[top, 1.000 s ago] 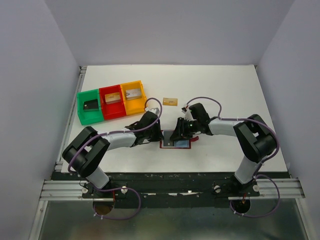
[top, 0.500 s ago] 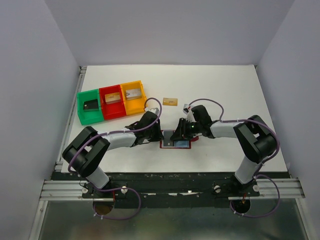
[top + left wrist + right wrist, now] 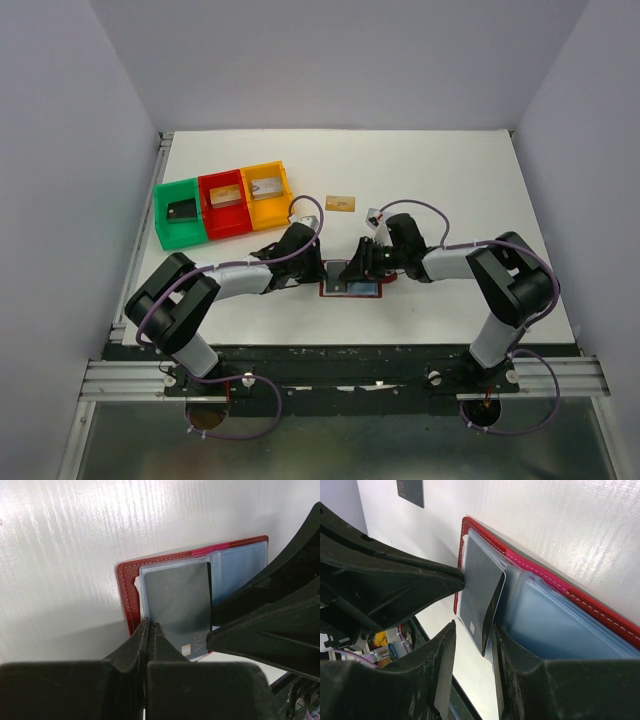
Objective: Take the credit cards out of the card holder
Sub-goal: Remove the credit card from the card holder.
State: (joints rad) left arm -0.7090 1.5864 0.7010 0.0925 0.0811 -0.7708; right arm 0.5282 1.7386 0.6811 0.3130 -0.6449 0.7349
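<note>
Cards lie one apiece in the green tray (image 3: 170, 232), red tray (image 3: 232, 225) and yellow tray (image 3: 275, 215) at the table's (image 3: 480, 200) far left. Right of them the left gripper (image 3: 148, 625) has its fingers pressed together at the left edge of the wallet (image 3: 125, 595), which lies open and flat near the front edge with a dark card (image 3: 177, 610) in its clear pocket. From the right, the right gripper (image 3: 472, 630) straddles that card's lifted corner, fingers apart, and a gold card (image 3: 341, 203) lies farther back.
</note>
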